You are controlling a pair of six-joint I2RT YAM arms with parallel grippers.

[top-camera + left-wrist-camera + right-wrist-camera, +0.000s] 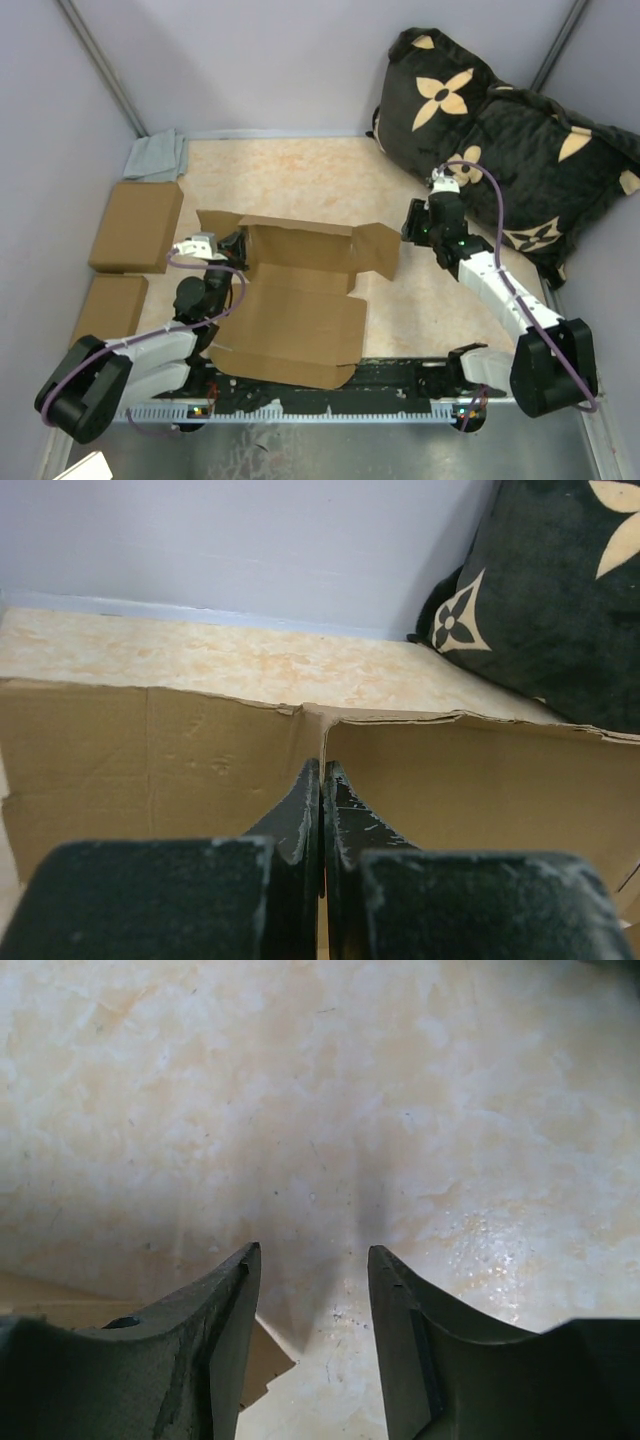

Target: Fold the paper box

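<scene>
1. Assessing progress: the task looks to be at an early stage. The plain brown, thin cardboard die-cut paper box (290, 320) lies opened out in the middle of the pale marbled desk (300, 170). Its large near panel is flat. Its far panel appears raised along a crease, and the flaps at its left and right ends hang loose.
2. Work outstanding, as judged from this state: the side walls are not stood up, the end flaps are not tucked in, and no lid is closed. No closed box shape exists yet.
3. Left end effector (232, 246): the jaws are pressed together. It sits at the far-left end of the paper box, with its tips against the raised far panel where a slit divides the card. Whether a thin edge of card is pinched between the jaws cannot be told.
4. Right end effector (413, 222): the jaws stand moderately apart with nothing between them. It hangs over bare desk just right of the box's right-hand flap. In the wrist view a cardboard corner shows just beside one finger, and no contact is evident.
</scene>
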